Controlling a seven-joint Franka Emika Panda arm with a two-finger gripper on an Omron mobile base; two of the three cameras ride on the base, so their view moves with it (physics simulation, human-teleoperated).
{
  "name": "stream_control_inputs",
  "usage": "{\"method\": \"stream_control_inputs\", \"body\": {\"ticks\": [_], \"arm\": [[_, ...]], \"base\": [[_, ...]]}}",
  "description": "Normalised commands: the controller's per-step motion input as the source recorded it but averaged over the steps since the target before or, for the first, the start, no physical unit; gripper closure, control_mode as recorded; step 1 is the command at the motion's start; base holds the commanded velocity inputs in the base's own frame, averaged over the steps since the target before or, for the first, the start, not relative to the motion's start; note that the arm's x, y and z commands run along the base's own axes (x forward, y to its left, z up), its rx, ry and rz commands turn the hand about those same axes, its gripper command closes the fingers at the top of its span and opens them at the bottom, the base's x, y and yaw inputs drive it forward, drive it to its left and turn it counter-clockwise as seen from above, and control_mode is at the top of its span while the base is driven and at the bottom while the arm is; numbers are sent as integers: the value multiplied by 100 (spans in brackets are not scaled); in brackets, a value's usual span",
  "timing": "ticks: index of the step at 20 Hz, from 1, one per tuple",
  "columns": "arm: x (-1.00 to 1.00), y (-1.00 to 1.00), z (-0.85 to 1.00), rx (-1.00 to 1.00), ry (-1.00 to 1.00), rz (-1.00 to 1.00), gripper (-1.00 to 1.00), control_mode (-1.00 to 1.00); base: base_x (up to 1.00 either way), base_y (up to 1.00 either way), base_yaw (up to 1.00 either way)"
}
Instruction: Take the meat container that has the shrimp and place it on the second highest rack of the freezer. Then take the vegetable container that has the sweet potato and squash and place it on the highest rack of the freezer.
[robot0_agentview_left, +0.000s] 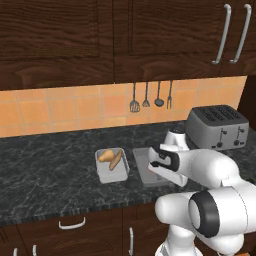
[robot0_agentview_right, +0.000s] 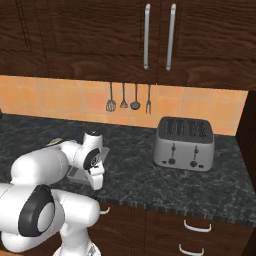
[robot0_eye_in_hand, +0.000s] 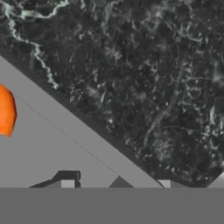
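Observation:
The vegetable container (robot0_agentview_left: 111, 165) is a grey tray on the dark counter, holding tan and orange pieces. Right of it lies the meat container (robot0_agentview_left: 145, 172), another grey tray, mostly covered by my arm. In the hand view its grey floor (robot0_eye_in_hand: 48, 153) shows an orange shrimp (robot0_eye_in_hand: 5, 111) at the left edge. My gripper (robot0_agentview_left: 154, 171) hangs low over this tray's near right rim. It is open (robot0_eye_in_hand: 116, 184), with one fingertip (robot0_eye_in_hand: 65, 183) over the tray floor and the other close to the wall. The freezer is out of view.
A silver toaster (robot0_agentview_left: 217, 127) stands on the counter to the right, near the back wall. Utensils (robot0_agentview_left: 150, 97) hang on the tiled wall. Dark cupboards run above the counter, drawers and doors below its front edge (robot0_agentview_left: 75, 207).

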Motion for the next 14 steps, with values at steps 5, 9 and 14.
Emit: {"method": "stream_control_inputs", "body": {"ticks": [5, 9, 14], "arm": [[1, 0, -30, -9, 0, -3, 100, -100], [-15, 0, -1, 0, -5, -4, 100, -100], [-24, 0, 15, 2, -12, -9, 100, -100]], "base": [[0, 0, 0], [0, 0, 0], [0, 0, 0]]}}
